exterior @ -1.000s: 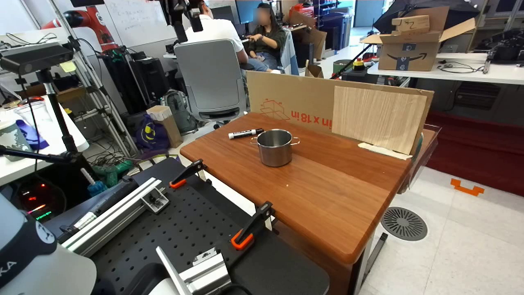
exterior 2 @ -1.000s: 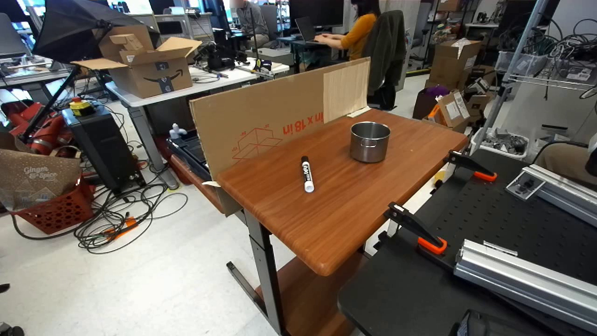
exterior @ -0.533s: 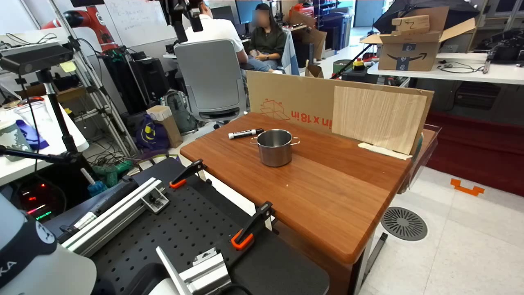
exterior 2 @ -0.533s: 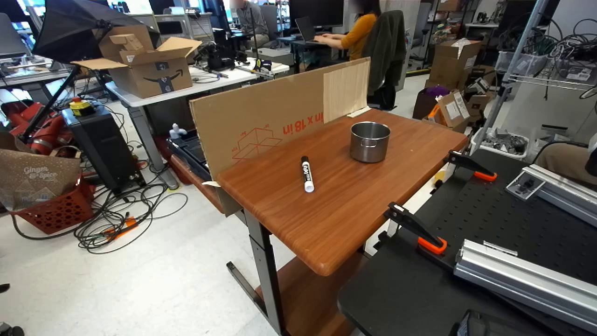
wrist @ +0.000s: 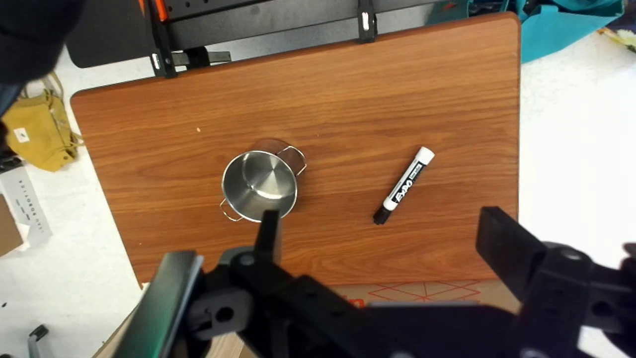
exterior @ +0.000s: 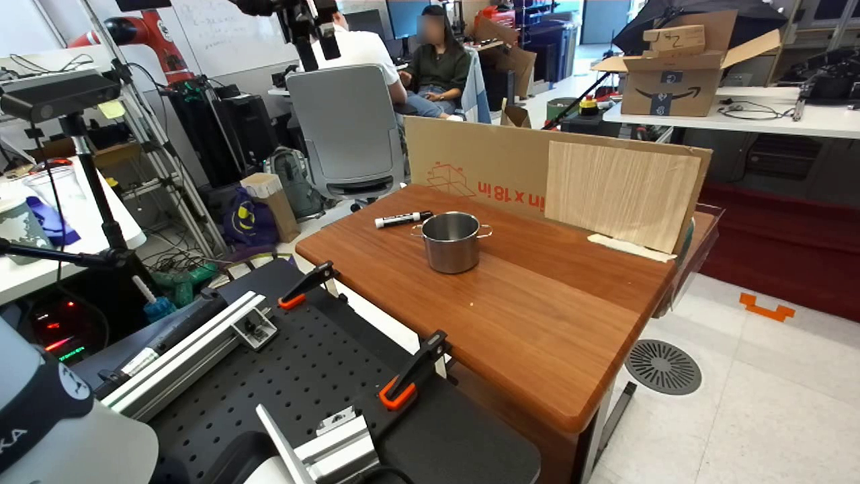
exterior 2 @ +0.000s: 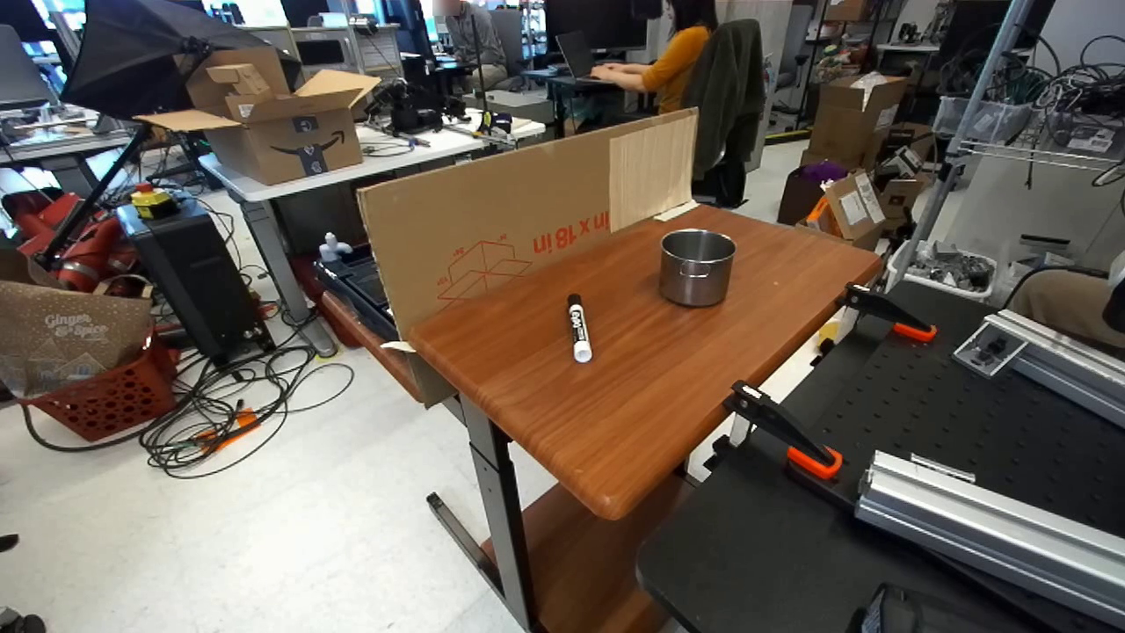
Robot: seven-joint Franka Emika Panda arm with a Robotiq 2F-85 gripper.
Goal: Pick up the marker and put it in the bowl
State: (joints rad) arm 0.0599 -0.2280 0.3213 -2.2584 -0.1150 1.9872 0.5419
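Observation:
The marker, white with a black cap and black label, lies on the wooden table in both exterior views (exterior: 403, 220) (exterior 2: 579, 330) and in the wrist view (wrist: 405, 181). The bowl, a silver pot with wire handles, stands upright beside it, apart from it, in both exterior views (exterior: 452, 255) (exterior 2: 697, 280) and in the wrist view (wrist: 244, 186). My gripper is open and empty, high above the table, in an exterior view (exterior: 320, 60). In the wrist view the gripper's fingers (wrist: 381, 214) are wide apart; the marker's cap appears between them, and one finger overlaps the bowl's rim.
A cardboard panel (exterior: 484, 161) stands along the table's (exterior: 537, 329) far edge. Two black clamps with orange ends (exterior: 416, 370) (exterior: 306, 286) grip the near edge. A black perforated board (exterior: 295, 376) with metal rails adjoins the table. People sit beyond the panel.
My gripper has shifted slightly right and down in an exterior view during the last half second. The marker and bowl have not moved.

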